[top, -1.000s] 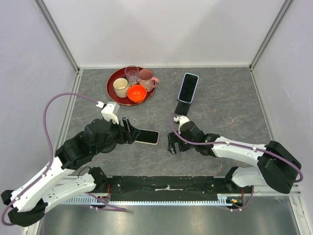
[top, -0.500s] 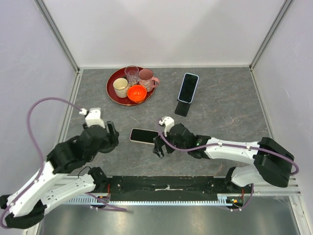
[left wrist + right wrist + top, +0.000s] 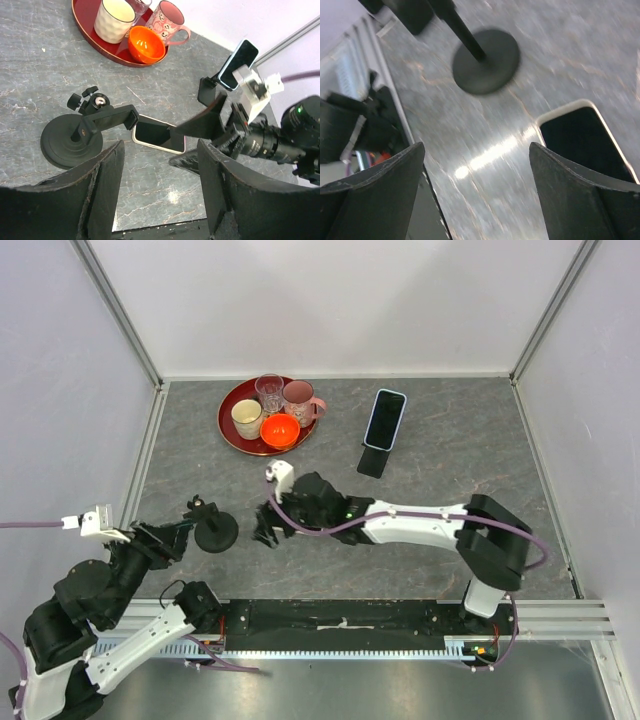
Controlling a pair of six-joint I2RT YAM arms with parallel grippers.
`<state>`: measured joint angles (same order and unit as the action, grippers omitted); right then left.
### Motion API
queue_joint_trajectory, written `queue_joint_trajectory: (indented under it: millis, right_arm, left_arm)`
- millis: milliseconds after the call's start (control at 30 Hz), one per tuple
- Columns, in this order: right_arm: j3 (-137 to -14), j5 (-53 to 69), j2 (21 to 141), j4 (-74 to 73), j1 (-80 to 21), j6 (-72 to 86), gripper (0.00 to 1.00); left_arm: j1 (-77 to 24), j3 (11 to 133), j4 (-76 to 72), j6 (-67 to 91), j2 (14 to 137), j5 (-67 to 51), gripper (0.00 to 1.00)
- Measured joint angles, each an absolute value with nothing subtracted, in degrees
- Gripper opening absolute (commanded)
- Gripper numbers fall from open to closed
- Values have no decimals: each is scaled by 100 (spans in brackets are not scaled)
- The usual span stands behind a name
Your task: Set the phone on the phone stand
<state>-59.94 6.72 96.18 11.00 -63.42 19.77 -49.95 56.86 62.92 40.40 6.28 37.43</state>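
Note:
A dark phone (image 3: pixel 159 136) with a pale rim lies flat on the grey table, also seen in the right wrist view (image 3: pixel 590 145); my right arm hides it in the top view. The black phone stand (image 3: pixel 212 530) has a round base (image 3: pixel 70 140) and a clamp arm (image 3: pixel 112 117) and stands just left of the phone. My right gripper (image 3: pixel 266 528) hovers open over the phone's left end, nothing between its fingers (image 3: pixel 480 195). My left gripper (image 3: pixel 160 200) is open and empty, drawn back to the near left (image 3: pixel 165 535).
A red tray (image 3: pixel 232 430) at the back left holds cups and an orange bowl (image 3: pixel 280 429). A second phone (image 3: pixel 384 420) leans on another stand at the back middle. Metal rails and walls edge the table.
My left gripper pulled back to the near left, uncovering the stand. My right gripper swept left over the phone.

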Motion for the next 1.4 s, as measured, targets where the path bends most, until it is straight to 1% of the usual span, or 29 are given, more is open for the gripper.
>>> queue_joint_trajectory:
  millis: [167,333,367,400,500,567,667,733,800,867,967,1067,1100,1167,1200,1233,1400]
  right_arm:
    - [-7441,1074,10562,1319,-6547,1970,87]
    - [-8204,1267,11131,1426,-6681,1894,80]
    - [-8307,1304,11222,1426,-6685,1859,78]
    - [-8427,1345,11332,1424,-6685,1833,70]
    - [-8722,1426,11620,1406,-6683,1723,63]
    - [-8871,1452,11780,1406,-6674,1673,60]
    - [-8936,1422,11887,1400,-6672,1603,60]
    - [-8969,1363,11913,1378,-6672,1549,64]
    - [-9028,1295,11922,1321,-6672,1485,65]
    - [-9083,1184,11924,1295,-6674,1428,65]
    - [-9157,1079,11924,1273,-6672,1358,60]
    - [-9312,1046,12001,1229,-6670,1308,45]
    - [-9380,1046,12046,1199,-6670,1310,35]
    - [-9502,1085,12119,1157,-6670,1299,21]
    - [-9564,1068,12145,1133,-6670,1260,7]
    - [-9636,1024,12167,1090,-6670,1216,0]
    - [-9845,1028,12193,803,-6652,1177,0]
  left_arm:
    - [-4995,5686,6292,4047,628,3603,66]
    - [-4995,5682,6287,4095,648,3417,66]
    - [-4995,5675,6274,4104,648,3385,66]
    - [-4995,5662,6246,4110,648,3358,66]
    - [-4995,5625,6171,4112,659,3242,66]
    - [-4995,5625,6141,4112,692,3225,66]
    - [-4995,5625,6106,4115,727,3155,66]
    - [-4995,5623,6090,4115,729,3116,66]
    - [-4995,5623,6073,4117,729,3092,66]
    - [-4995,5618,6071,4121,729,3085,66]
    - [-4995,5610,6066,4136,733,3059,66]
    - [-4995,5583,6018,4154,749,2987,66]
    - [-4995,5583,5999,4156,762,2976,66]
    - [-4995,5583,5959,4160,786,2956,66]
    - [-4995,5583,5953,4160,801,2941,66]
    - [-4995,5583,5946,4160,814,2936,66]
    - [-4995,5583,5944,4165,823,2932,65]
